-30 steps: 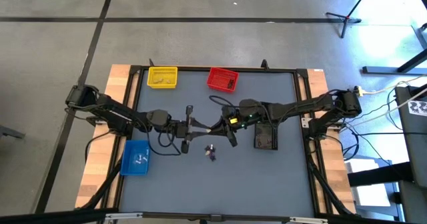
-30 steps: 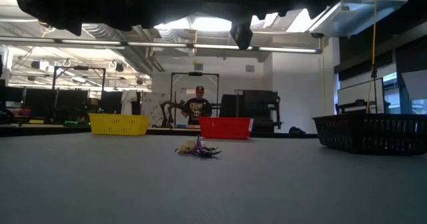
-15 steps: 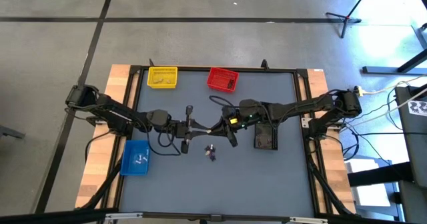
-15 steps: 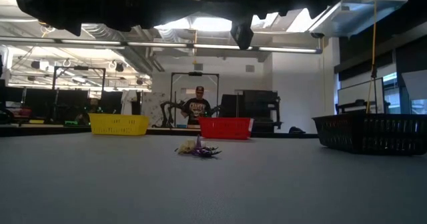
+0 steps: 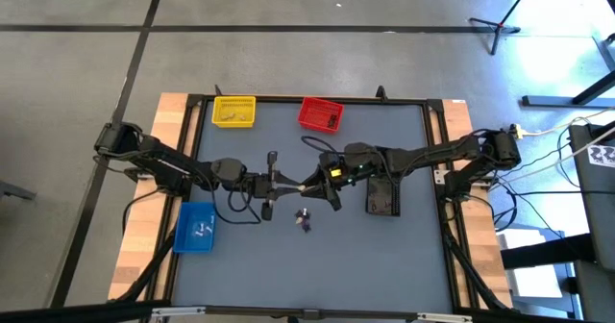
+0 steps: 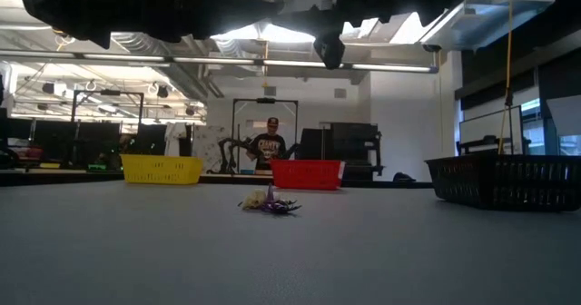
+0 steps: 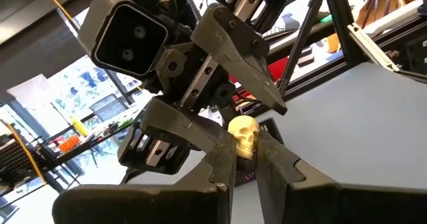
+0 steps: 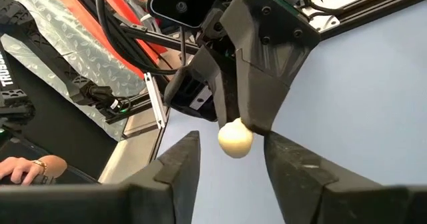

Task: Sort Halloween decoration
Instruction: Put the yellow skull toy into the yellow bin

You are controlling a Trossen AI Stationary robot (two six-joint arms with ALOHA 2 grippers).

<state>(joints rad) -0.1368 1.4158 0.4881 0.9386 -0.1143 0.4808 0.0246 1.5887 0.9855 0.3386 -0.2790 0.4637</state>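
Mid-table handover above the grey tabletop (image 5: 384, 256): the left gripper (image 7: 245, 159) pinches a tiny pale-tan plastic skull (image 7: 243, 134) between its fingertips, while the right gripper (image 8: 230, 159) faces it, fingers spread apart on either side of the trinket without touching it. Both grippers meet nose to nose, the left plainly carrying it. A small cluster of purple and white trinkets (image 5: 304, 218) lies just below, toward the near edge.

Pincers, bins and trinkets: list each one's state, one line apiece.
Left pincer: shut on the skull, mid-air.
Right pincer: open, straddling the skull.
Trinket pile: lying loose on the table.
Yellow bin: holds some trinkets.
Blue bin: holds some trinkets.
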